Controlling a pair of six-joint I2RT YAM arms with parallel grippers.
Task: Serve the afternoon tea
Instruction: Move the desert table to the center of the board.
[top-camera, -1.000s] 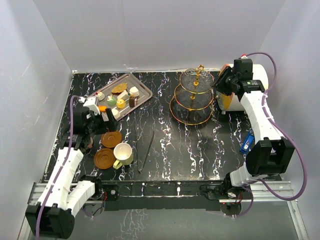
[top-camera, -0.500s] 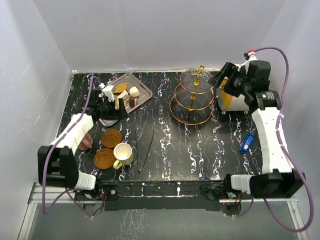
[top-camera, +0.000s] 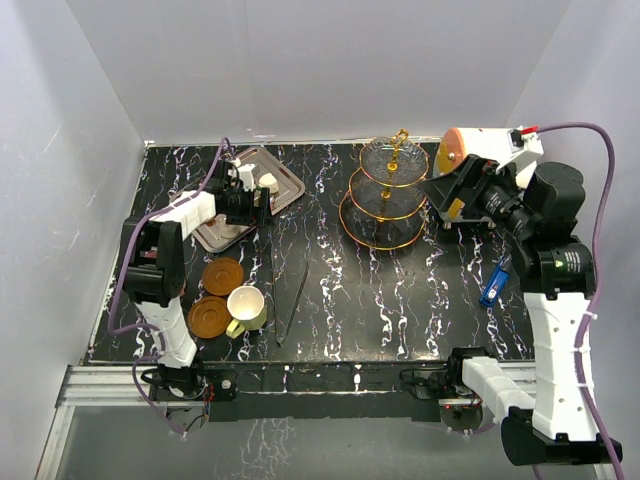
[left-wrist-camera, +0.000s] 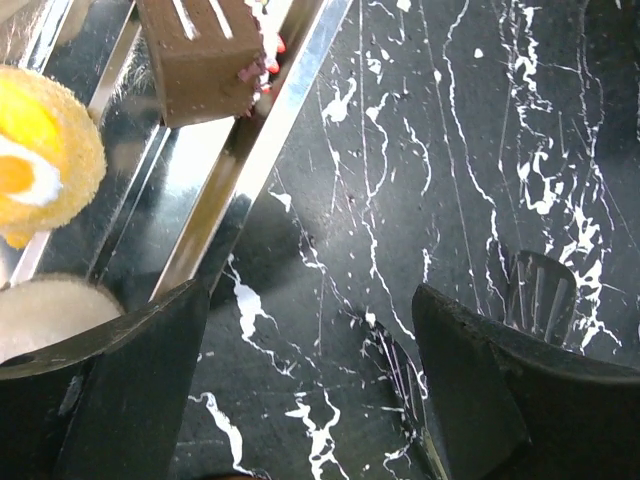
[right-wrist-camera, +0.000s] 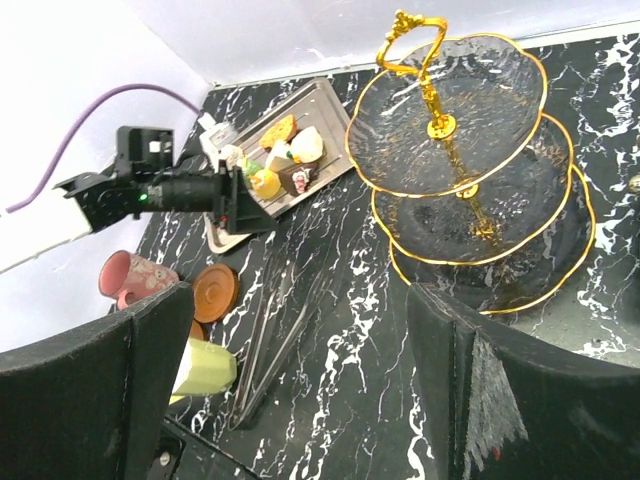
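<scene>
the little cakes (top-camera: 262, 183) sit bunched on the steel tray (top-camera: 222, 236) at the far left of the table, well apart from the gold-framed glass stand (top-camera: 392, 196) further right. the cream cup (top-camera: 247, 305) stands just beside two brown saucers (top-camera: 222, 276) near the front left. the left gripper (left-wrist-camera: 308, 300) hangs spread wide at the tray's edge, grasping nothing. the right gripper (right-wrist-camera: 300, 300) gapes empty, raised beside the stand.

The left arm (top-camera: 160, 300) rises from its base, bends sharply at the elbow and stretches its forearm out to the right. The left gripper (left-wrist-camera: 310, 300) has its jaws wide apart and holds nothing. The right arm (top-camera: 560, 330) stands tall, with its wrist angled to the left. The right gripper (right-wrist-camera: 300, 295) is likewise spread wide and empty.
</scene>
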